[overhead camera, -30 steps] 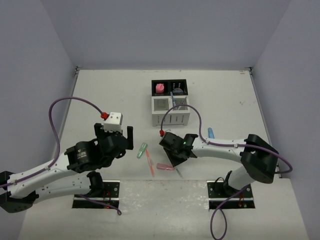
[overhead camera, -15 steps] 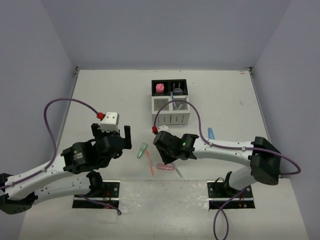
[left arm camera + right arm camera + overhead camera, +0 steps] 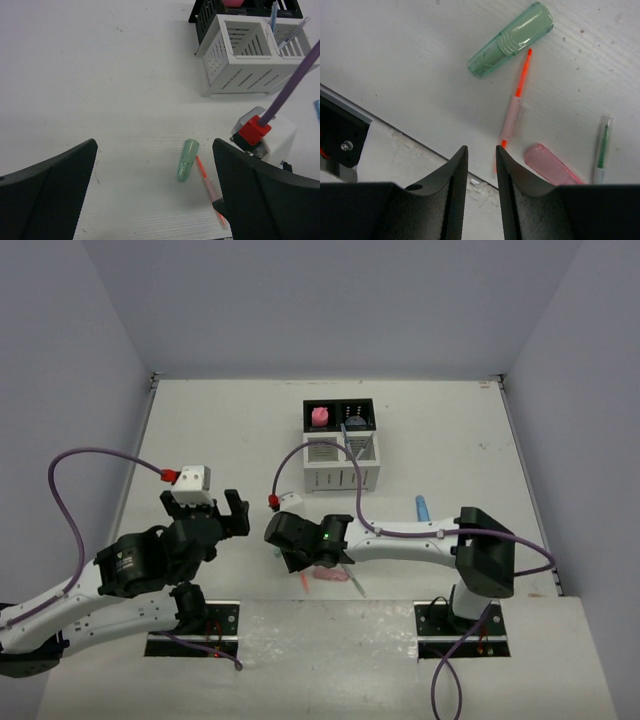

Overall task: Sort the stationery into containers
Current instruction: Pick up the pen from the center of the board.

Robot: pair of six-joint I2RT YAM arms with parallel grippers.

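Hanging low over the near edge of the table [image 3: 220, 420], the right gripper [image 3: 481, 154] has its jaws only narrowly apart and nothing between them; bare table shows through the slit. Just beyond its fingertips lies the near end of the orange pen [image 3: 515, 105], which runs away from the gripper; the pen's far tip ends just beside the green marker [image 3: 512, 40], which lies slantwise across it, and whether they touch cannot be told. Right of the pen's near end lies the pink marker [image 3: 550, 167]; further right, apart from it, is a thin pen with a green core [image 3: 602, 150].

The left gripper [image 3: 155, 147] is spread wide and holds nothing; it hovers over open table to the left of the right gripper, with the green marker and orange pen showing between its fingers [image 3: 50, 190] in the wrist view.

Well beyond both stands the organizer [image 3: 340, 445], its two white slotted bins nearer the arms and two black bins behind; the pink eraser [image 3: 320, 417] sits in the left black bin; a blue pen [image 3: 274, 15] and a grey pen [image 3: 292, 35] lean in the right white bin; the left white bin looks empty. The blue marker [image 3: 422, 506] lies alone on the table to the right, near the right arm's forearm.
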